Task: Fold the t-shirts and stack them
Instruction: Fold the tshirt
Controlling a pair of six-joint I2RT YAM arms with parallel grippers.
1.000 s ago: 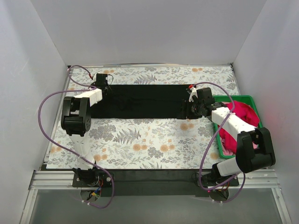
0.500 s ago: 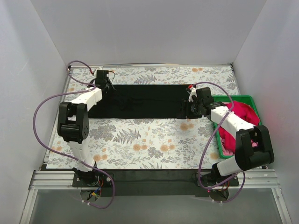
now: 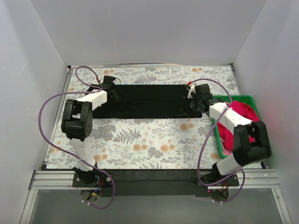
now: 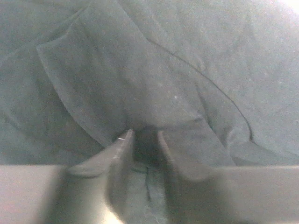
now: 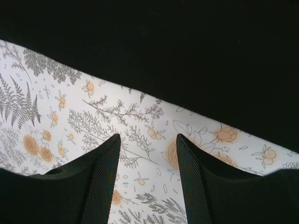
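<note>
Centrally, the black t-shirt (image 3: pixel 149 100) lies spread as a long, flat band across the far half of the floral tabletop (image 3: pixel 140 140), its length running from left to right. The pinkish-red t-shirt (image 3: pixel 244 113) is heaped in the green crate (image 3: pixel 217 140) at the right edge, well apart from the folding area. Both garments are judged to be light, limp cloth. Such cloth sags and creases wherever it is unsupported, slides easily over the smooth surface, and is not fragile. The band is therefore best gripped at its two ends, near the corners or the hem, so that it lifts as one taut edge rather than bunching. The left claw (image 4: pixel 143 134) is at the left end of the band. In the left wrist view its jaws are drawn to a narrow gap, with the black cloth lying unpinched beneath them and wrinkles radiating from that point. The right claw (image 5: pixel 147 136) is at the right end. In the right wrist view its jaws stand well apart and hold nothing. They hover over bare printed surface just beside the near edge of the shirt, clear of the tabletop. The fold appears to be at its start, and the stack is not yet begun.
</note>
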